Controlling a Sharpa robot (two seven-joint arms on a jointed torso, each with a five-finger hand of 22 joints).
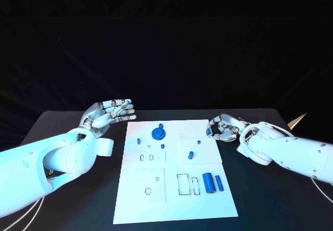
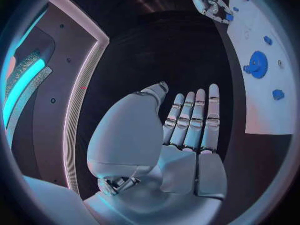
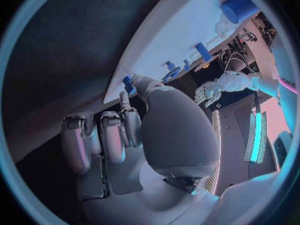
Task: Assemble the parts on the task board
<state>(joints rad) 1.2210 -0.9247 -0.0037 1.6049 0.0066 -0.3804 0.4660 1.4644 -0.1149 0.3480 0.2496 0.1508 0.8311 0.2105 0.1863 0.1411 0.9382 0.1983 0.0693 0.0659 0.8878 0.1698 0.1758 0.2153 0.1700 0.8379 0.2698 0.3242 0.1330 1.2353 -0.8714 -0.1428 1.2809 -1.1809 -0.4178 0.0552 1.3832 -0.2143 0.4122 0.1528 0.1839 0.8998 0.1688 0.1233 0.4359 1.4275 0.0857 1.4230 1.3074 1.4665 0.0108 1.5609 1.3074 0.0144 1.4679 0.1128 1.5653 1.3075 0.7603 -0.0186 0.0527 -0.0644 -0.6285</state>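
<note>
Left hand (image 1: 111, 112) hovers off the task board (image 1: 173, 202), just past the board's far left corner, over the black table (image 1: 62, 125); its fingers are stretched out straight and lie side by side, palm bare, holding nothing. In the left wrist view the same hand (image 2: 181, 130) shows flat and empty, with the board's edge off to one side.

Right hand (image 1: 223, 128) sits at the board's far right corner, fingers curled in tight toward the palm. In the head view a small blue part (image 1: 209, 131) shows right at its fingertips, at the board's edge. In the right wrist view the curled fingers (image 3: 100, 135) bunch together and a bit of blue (image 3: 128, 82) peeks out beyond the thumb, against the board's rim. Whether the hand actually pinches that part or merely touches it, I cannot tell.

On the board, a blue gear (image 1: 159, 132) sits near the far edge, left of centre. Small blue pegs stand around it: one (image 1: 139, 141) toward the board's left edge, one (image 1: 162, 146) just nearer than the gear, one (image 1: 198, 142) toward the right edge. A short blue piece (image 1: 191, 155) lies near the board's middle. Two blue cylinders (image 1: 207, 183) (image 1: 218, 183) lie side by side close to the board's right edge, in its near half, beside a rectangular cut-out (image 1: 183, 185)
</note>
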